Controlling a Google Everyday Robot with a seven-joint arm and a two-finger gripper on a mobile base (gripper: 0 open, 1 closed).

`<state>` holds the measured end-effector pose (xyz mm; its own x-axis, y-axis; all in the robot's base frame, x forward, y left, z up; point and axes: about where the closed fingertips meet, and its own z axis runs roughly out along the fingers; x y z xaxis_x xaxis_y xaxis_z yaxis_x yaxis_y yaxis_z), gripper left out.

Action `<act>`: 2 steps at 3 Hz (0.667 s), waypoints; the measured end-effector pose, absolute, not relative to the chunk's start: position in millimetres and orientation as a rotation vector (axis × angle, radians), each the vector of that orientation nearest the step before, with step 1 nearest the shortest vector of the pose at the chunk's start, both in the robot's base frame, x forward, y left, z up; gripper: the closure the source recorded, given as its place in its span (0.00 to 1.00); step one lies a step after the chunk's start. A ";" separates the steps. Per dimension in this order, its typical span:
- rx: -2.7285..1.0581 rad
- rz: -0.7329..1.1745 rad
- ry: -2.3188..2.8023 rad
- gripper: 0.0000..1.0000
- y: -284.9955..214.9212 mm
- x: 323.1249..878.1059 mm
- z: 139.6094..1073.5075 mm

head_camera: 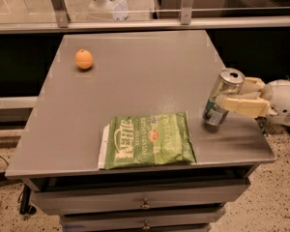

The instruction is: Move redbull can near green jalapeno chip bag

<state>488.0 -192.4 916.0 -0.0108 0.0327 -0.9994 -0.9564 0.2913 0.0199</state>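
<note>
The redbull can (221,96), slim and silver with blue patches, is near the table's right edge and tilts with its top to the right. My gripper (230,94) reaches in from the right, its cream fingers (244,105) closed around the can's upper half. The can's base is at or just above the tabletop; I cannot tell which. The green jalapeno chip bag (147,140) lies flat near the front edge, a short gap to the left of the can.
An orange fruit (84,59) sits at the far left of the grey table (145,76). Drawers (145,204) are below the front edge. A glass rail (145,13) runs behind the table.
</note>
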 end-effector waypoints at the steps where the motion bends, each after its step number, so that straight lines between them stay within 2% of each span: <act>1: -0.950 1.060 1.308 1.00 -173.1 482.1 908.5; 2: -0.950 1.097 1.301 1.00 -158.9 477.5 899.9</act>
